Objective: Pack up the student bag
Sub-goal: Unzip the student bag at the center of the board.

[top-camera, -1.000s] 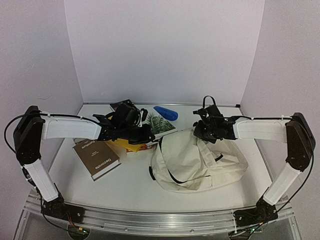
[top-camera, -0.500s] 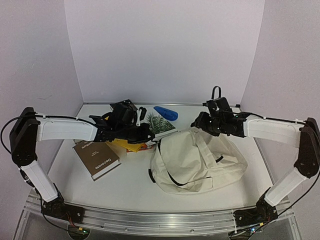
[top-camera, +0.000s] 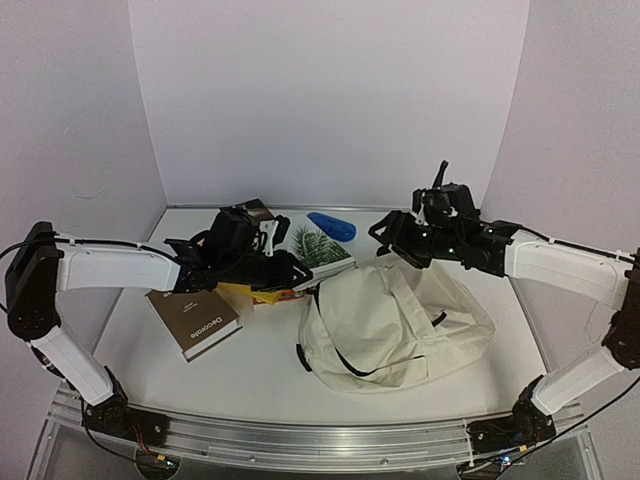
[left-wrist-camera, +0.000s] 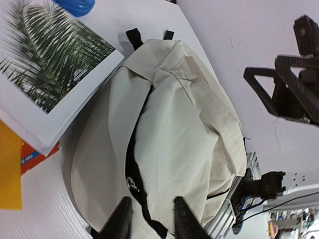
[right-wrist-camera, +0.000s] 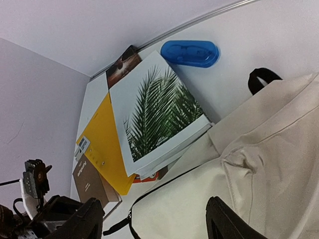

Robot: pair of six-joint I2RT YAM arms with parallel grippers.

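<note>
The student bag (top-camera: 392,318), a large cream fabric backpack with black straps and zipper lines, lies slumped on the white tabletop (top-camera: 255,375), directly under the left gripper (left-wrist-camera: 151,214) and just below the right gripper (right-wrist-camera: 154,219). The left gripper's fingers stand a little apart above the black zipper line (left-wrist-camera: 133,169) and pinch nothing. The right gripper is spread wide and empty. Beyond its fingers lie a white book with a palm-leaf cover (right-wrist-camera: 159,114), a yellow book (right-wrist-camera: 102,149) beneath that one, and a blue oval glasses case (right-wrist-camera: 190,53) farther off. The mouth of the bag looks flat, so the step is probably to open it. The left gripper should nip one fabric edge beside the zipper, not the strap, and lift it. The right gripper can then slide the top book in flat.
</note>
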